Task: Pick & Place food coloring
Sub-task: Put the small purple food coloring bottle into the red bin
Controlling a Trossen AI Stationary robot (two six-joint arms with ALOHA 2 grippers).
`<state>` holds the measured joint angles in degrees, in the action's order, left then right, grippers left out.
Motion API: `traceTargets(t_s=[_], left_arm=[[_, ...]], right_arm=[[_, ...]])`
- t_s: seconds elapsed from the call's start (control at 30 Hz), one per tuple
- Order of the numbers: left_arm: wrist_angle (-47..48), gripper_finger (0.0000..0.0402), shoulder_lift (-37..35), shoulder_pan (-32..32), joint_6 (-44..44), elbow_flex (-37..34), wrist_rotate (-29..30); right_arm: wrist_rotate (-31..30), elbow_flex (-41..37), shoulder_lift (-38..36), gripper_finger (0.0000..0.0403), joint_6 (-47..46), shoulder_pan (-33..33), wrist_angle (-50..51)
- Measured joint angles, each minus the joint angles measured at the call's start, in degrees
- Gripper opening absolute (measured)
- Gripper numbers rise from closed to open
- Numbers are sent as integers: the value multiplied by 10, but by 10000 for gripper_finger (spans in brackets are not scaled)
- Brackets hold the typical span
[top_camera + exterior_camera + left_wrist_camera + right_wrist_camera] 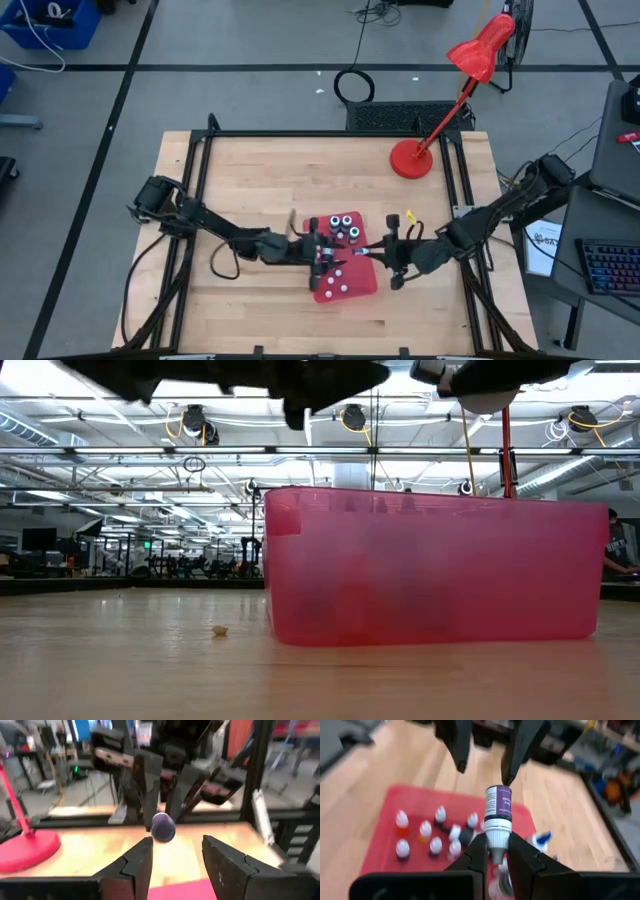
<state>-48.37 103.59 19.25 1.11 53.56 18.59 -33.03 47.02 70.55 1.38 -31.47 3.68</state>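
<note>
The food coloring bottle [498, 815], a small one with a purple label and a white neck, is in the air above the red tray [380, 855], clamped by its white neck between the fingers of the right gripper [496, 851]. In the left wrist view the same bottle [163, 827] shows end-on as a dark round shape just ahead of the left gripper [176, 854]. The other food coloring bottles [427, 837] stand grouped inside the tray, white caps up; in the high view a few more bottles [343, 226] sit at the tray's far edge, toward the red lamp [420, 150].

This looks like a handover over the tray: the left gripper's fingers stand apart, one on each side of the bottle's far end, and touch nothing that can be seen, so the bottle hangs on the right gripper alone. The step in hand appears to be the pass from one arm to the other, with the left arm about to take hold.

The next move calls for the left gripper to close on the bottle so that the right gripper can let go. The grip on the narrow neck is slim, so a tilt could let the bottle swing.

In the low view the tray [430, 570] fills the middle of the table [120, 680], with both arms dark above its rim.
</note>
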Motion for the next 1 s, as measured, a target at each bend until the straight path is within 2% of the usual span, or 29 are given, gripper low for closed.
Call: traceTargets(t_s=[0.17, 0.33, 0.63, 1.0], left_arm=[[196, 174, 0, 1, -19, 98, 6], [353, 175, 0, 4, -49, 164, 10], [366, 175, 15, -5, -72, 170, 11], [295, 175, 51, -34, -72, 169, 1]], right_arm=[[1, 56, 24, 36, -54, 3, 132], [3, 66, 36, 36, -84, 2, 177], [17, 66, 35, 36, -87, -5, 152], [15, 66, 38, 36, -82, -5, 144]])
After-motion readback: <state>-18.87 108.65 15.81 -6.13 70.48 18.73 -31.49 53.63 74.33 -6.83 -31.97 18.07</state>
